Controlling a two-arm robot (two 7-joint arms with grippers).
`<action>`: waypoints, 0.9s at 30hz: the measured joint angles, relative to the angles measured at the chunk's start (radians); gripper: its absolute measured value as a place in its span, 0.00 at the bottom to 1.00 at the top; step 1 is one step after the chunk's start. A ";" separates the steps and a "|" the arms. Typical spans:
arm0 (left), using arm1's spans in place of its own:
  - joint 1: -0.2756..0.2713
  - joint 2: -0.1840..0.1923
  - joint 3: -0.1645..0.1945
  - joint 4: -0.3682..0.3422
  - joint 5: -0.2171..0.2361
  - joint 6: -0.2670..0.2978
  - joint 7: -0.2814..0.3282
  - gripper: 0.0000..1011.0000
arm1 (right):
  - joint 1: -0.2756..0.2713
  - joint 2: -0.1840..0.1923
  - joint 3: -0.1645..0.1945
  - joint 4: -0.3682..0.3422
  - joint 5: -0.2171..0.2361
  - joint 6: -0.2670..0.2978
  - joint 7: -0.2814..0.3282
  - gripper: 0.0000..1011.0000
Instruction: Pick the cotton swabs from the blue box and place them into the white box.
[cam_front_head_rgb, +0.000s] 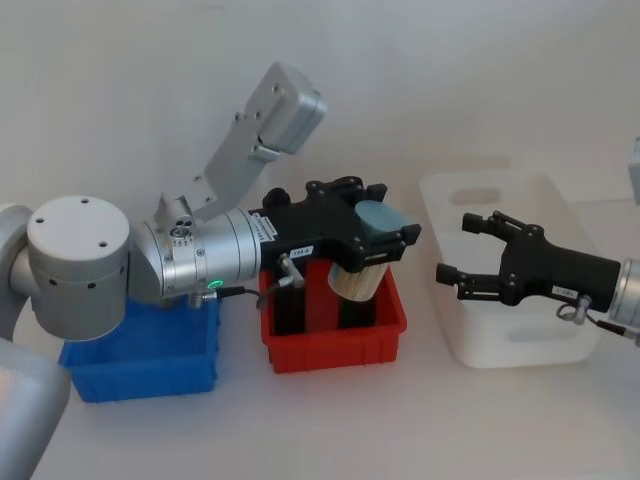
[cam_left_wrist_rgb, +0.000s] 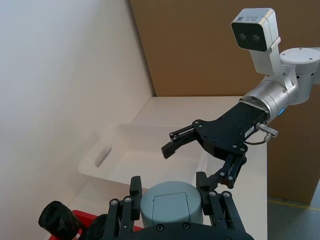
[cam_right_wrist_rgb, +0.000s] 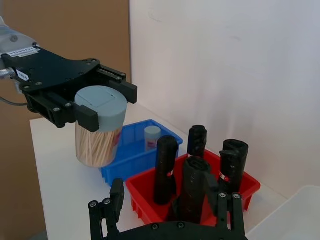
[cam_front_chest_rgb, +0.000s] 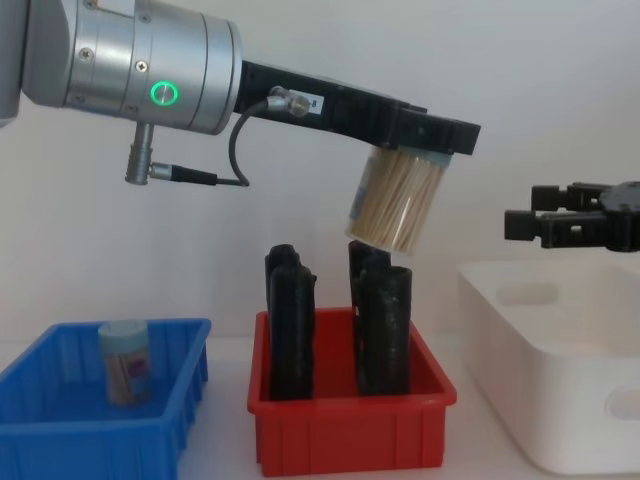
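The left tool (cam_front_head_rgb: 378, 222) is seen clamped on a tub of cotton swabs (cam_front_chest_rgb: 395, 205), which is held tilted in the air above the red bin (cam_front_head_rgb: 335, 352) of black cylinders (cam_front_chest_rgb: 290, 320). The right tool (cam_front_head_rgb: 458, 248), fingers spread, is held above the white box (cam_front_head_rgb: 520, 345), set just right of the red bin. A second tub (cam_front_chest_rgb: 125, 362) is seen standing in the blue box (cam_front_head_rgb: 150, 368), left of the red bin. All are carried by a plain white table (cam_front_head_rgb: 330, 435); a white wall (cam_front_head_rgb: 420, 80) is seen behind the red bin.
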 joint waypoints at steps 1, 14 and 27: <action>0.000 0.000 0.000 0.000 0.000 0.000 0.000 0.66 | 0.001 -0.001 -0.001 0.001 0.005 -0.001 0.004 0.99; 0.000 0.000 0.000 0.000 0.000 0.000 0.000 0.66 | 0.038 -0.027 -0.032 0.044 0.070 -0.013 0.063 0.99; 0.000 0.000 0.000 0.000 0.000 0.000 0.000 0.66 | 0.089 -0.061 -0.069 0.109 0.106 -0.012 0.110 0.99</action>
